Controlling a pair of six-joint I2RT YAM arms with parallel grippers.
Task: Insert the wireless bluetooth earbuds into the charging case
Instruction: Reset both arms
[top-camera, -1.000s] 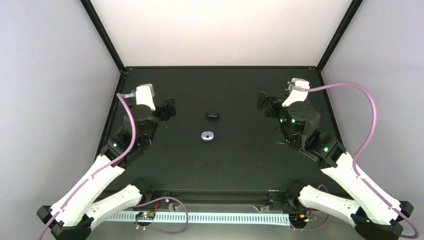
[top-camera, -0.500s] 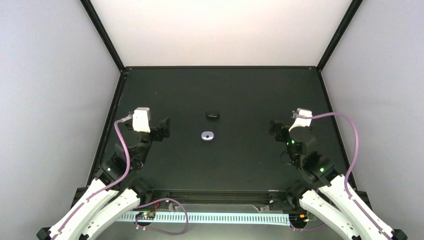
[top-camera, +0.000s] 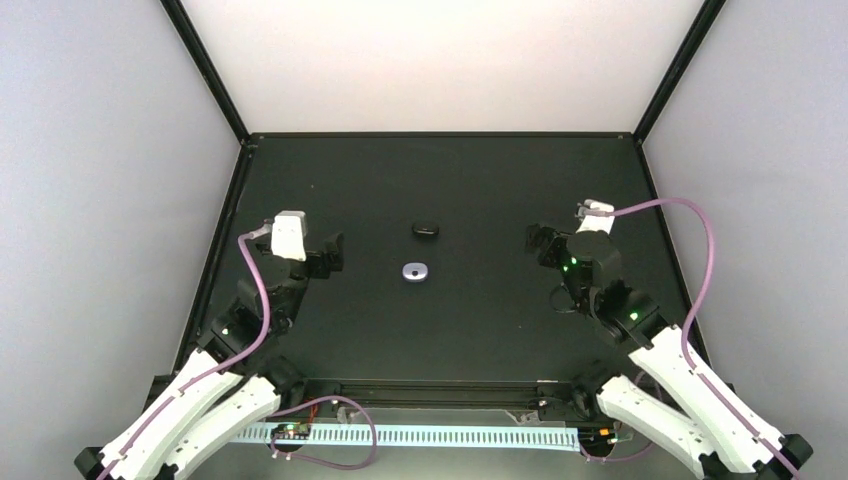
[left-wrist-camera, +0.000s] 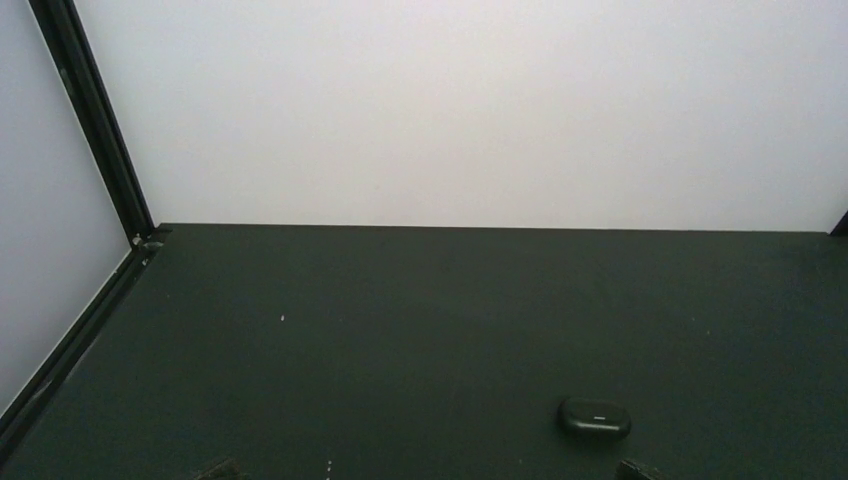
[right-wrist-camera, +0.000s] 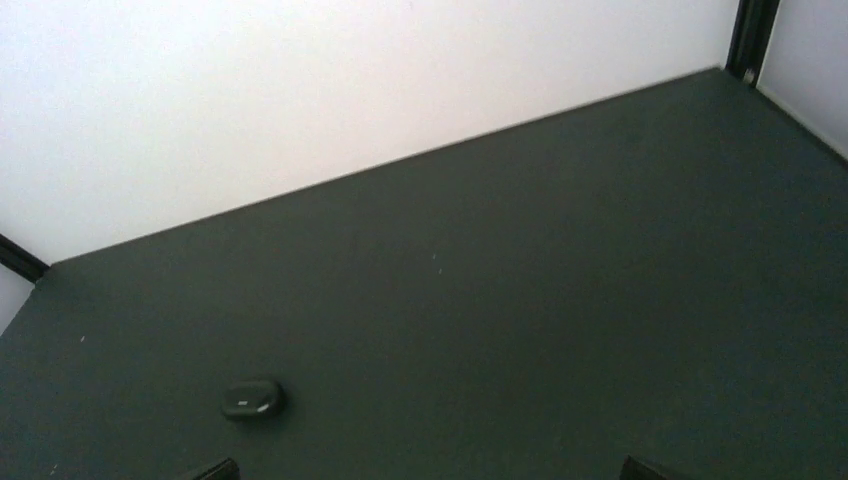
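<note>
**Fig.** Top view plus L and R wrist views. Black tabletop (top-camera: 480, 180) w/ white walls on three sides.

- **Cases:** The lilac-grey oval charging case (top-camera: 416, 271) lies flat near the centre. The black case (top-camera: 425, 230) lies just beyond it at 12 o'clock, and the two do not touch.
- **Buds:** Any earbuds are too small to make out in these views.
- **Arms:** The left end effector (top-camera: 331, 255) sits at approx. 9 o'clock of the cases and the right end effector (top-camera: 538, 246) at approx. 3 o'clock. Both are well apart from the cases.
- **State:** Both end effectors are open and hold nothing. In each wrist view only the fingertips (left-wrist-camera: 217, 469) show, at 7 and 5 o'clock on the bottom edge, w/ bare tabletop between them.
- **Wrist views:** The black case, a shut pebble shape, is at 5 o'clock in the L view and 7 o'clock in the R view.
- **Cabling:** A purple cable (top-camera: 700, 260) loops over each arm.
</note>
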